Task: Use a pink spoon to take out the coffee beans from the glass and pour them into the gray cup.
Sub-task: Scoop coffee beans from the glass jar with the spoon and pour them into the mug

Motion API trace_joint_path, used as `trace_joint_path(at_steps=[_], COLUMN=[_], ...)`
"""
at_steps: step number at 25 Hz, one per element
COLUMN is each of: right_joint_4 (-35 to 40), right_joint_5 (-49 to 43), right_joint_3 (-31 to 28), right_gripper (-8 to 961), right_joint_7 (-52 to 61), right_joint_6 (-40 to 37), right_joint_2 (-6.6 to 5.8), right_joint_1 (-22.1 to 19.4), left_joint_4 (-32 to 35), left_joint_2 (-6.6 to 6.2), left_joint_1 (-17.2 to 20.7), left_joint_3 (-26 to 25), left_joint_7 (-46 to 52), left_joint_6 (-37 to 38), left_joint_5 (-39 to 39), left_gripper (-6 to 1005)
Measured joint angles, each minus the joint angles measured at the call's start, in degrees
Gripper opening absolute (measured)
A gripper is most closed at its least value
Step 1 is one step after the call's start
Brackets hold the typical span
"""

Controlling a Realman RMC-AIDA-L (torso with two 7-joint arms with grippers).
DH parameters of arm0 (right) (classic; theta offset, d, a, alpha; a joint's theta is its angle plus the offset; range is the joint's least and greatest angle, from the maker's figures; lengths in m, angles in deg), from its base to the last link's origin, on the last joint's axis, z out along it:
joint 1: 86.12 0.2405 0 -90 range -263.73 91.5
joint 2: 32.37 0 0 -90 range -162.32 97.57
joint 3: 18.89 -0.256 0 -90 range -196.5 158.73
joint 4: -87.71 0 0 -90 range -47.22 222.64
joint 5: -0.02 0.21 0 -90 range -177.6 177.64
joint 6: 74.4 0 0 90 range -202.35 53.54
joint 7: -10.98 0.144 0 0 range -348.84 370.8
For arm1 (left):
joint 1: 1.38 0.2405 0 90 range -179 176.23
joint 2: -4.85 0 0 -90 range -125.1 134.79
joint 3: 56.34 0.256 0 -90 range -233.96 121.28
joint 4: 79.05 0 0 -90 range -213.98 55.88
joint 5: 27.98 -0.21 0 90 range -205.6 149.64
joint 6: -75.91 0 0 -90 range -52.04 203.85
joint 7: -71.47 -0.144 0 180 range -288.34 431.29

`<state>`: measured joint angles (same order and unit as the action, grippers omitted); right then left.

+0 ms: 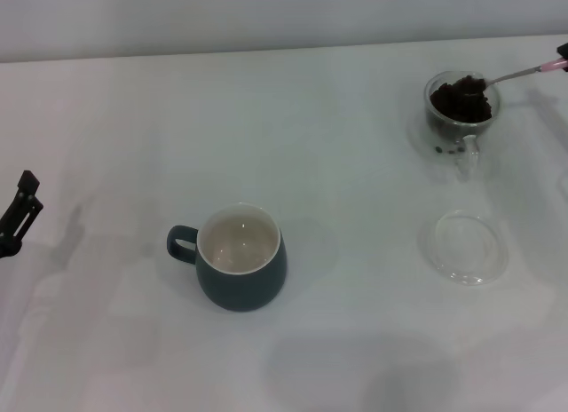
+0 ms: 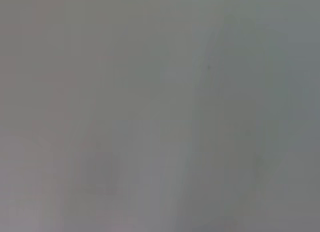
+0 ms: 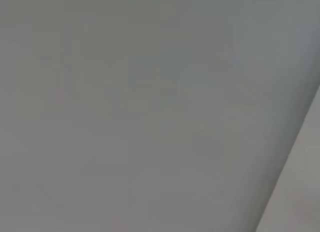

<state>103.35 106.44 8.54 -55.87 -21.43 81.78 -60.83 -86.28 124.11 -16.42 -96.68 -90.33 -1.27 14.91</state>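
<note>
In the head view the gray cup (image 1: pixel 240 268) stands near the middle of the table, its handle pointing left and its cream inside bare. At the far right stands the glass (image 1: pixel 461 119), filled with coffee beans (image 1: pixel 461 103). The pink spoon (image 1: pixel 519 74) slants over it, its bowl resting in the heap of beans and loaded with some. Its pink handle end runs to the picture's right edge, where only a dark tip of my right gripper (image 1: pixel 563 51) shows, shut on it. My left gripper (image 1: pixel 21 206) is parked at the left edge. Both wrist views show only blank grey.
A flat, shallow clear glass dish (image 1: pixel 463 246) lies on the white table (image 1: pixel 355 163), in front of the glass. A few loose beans show at the glass's base.
</note>
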Motion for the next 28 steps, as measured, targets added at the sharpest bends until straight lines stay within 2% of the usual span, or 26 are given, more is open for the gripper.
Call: trace_joint_path(at_steps=[4, 10, 16, 22, 28], right_joint_4=[0.07, 0.11, 0.55, 0.62, -0.21], right_joint_5=[-0.2, -0.74, -1.18, -1.21, -0.86], right_joint_3=[0.36, 0.89, 2.45, 8.05, 14.38], right_gripper=[189, 192, 194, 197, 199], right_joint_7=[1.33, 2.56, 3.41, 4.05, 4.15], right_joint_6=[1.72, 6.0, 11.48, 13.92, 14.78], right_joint_2=[-0.65, -0.78, 0.34, 1.29, 1.92], right_joint_1=[-0.36, -1.02, -1.95, -1.3, 1.28], left_joint_4=[0.03, 0.11, 0.22, 0.21, 0.2], left_joint_2=[0.01, 0.0, 0.0, 0.0, 0.03], left_joint_1=[-0.06, -0.49, -0.51, -0.62, -0.74], left_joint_3=[0.0, 0.0, 0.0, 0.0, 0.0], left_joint_7=[0.0, 0.0, 0.0, 0.0, 0.0], left_joint_6=[0.02, 0.45, 0.59, 1.51, 2.24], left_joint_5=[0.06, 0.6, 0.62, 0.75, 1.21], left_gripper=[873, 873, 873, 873, 872])
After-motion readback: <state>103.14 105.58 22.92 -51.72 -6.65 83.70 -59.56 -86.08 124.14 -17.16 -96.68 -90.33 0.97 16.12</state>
